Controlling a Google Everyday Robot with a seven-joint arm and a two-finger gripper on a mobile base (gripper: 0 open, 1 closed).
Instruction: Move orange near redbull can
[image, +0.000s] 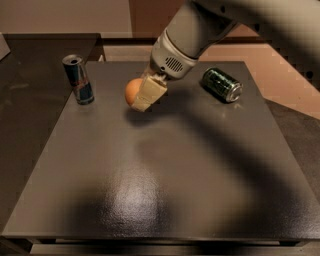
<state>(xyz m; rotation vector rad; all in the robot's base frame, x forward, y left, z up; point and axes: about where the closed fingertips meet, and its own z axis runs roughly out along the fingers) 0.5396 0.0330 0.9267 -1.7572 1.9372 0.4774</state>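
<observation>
The orange (132, 90) is held between the cream fingers of my gripper (141, 96), a little above the dark table (160, 165), in its far-left part. The gripper is shut on the orange, and the near finger (149, 93) covers the orange's right side. The redbull can (78, 79) stands upright near the table's far-left corner, to the left of the orange with a gap of about one and a half can widths between them.
A dark green can (222, 84) lies on its side at the far right of the table. My grey arm (200, 30) reaches in from the upper right. A second dark surface (30, 65) adjoins the table on the left.
</observation>
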